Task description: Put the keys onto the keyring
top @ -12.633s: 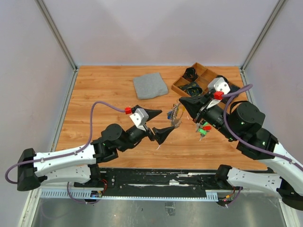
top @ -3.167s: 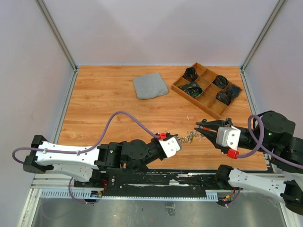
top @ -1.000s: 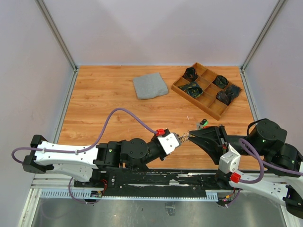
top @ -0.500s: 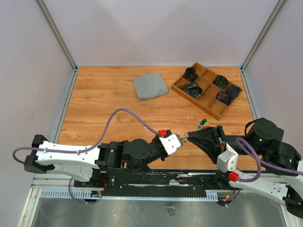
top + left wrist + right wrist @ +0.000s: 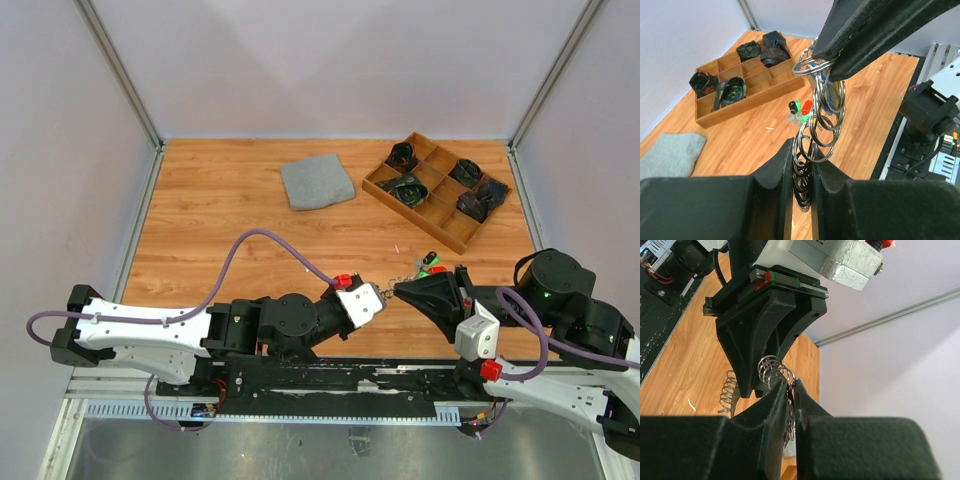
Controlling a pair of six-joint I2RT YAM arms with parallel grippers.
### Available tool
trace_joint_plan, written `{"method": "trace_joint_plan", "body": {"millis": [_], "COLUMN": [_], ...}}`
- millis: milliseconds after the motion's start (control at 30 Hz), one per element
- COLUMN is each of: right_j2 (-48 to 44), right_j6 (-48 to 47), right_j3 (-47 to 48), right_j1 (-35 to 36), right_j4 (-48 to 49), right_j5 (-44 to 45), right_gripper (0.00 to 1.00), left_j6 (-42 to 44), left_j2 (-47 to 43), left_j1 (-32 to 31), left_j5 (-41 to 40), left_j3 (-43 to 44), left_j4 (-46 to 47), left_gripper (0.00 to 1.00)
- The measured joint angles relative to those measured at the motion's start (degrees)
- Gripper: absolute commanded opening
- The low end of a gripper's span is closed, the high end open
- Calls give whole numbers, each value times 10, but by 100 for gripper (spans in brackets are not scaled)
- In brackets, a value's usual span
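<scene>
The keyring (image 5: 389,291) is a chain of silvery rings stretched between my two grippers above the table's near edge. My left gripper (image 5: 377,293) is shut on its lower rings (image 5: 822,120), jaws (image 5: 802,150) pinching them flat. My right gripper (image 5: 399,291) is shut on the top rings, fingertips (image 5: 826,57) meeting from above. In the right wrist view its own jaws (image 5: 790,385) clamp a ring, with the left gripper's fingers (image 5: 765,340) just behind. A speck of blue shows among the top rings. Loose keys (image 5: 431,263) with green, red and black heads (image 5: 800,107) lie on the wood beyond.
A wooden compartment tray (image 5: 415,219) with dark bundled items stands at the back right (image 5: 745,102). A folded grey cloth (image 5: 317,181) lies at the back middle (image 5: 667,155). The black rail runs along the near edge.
My right gripper has moved toward the near edge, its jaws now shut on the top of the keyring. The left gripper has closed on the rings and moved a little.
</scene>
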Motion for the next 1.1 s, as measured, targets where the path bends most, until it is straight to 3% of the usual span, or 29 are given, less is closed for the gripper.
{"method": "trace_joint_plan", "body": {"millis": [233, 567, 900, 1100], "right_j2": [1, -11, -52, -63], "right_j6": [15, 49, 139, 201], "right_j3": [1, -9, -95, -141], "right_j1": [0, 0, 0, 0], "right_j4": [1, 31, 204, 313], "right_j5": [1, 11, 48, 82], "right_gripper": [1, 0, 1, 1], "left_j6": [8, 10, -14, -31], "left_j2": [0, -1, -6, -13], "left_j1": [0, 0, 1, 2], "left_j5": [-4, -6, -8, -9], "left_j3": [0, -2, -14, -36], "left_j4": [-1, 16, 65, 129], "left_gripper": [1, 0, 2, 16]}}
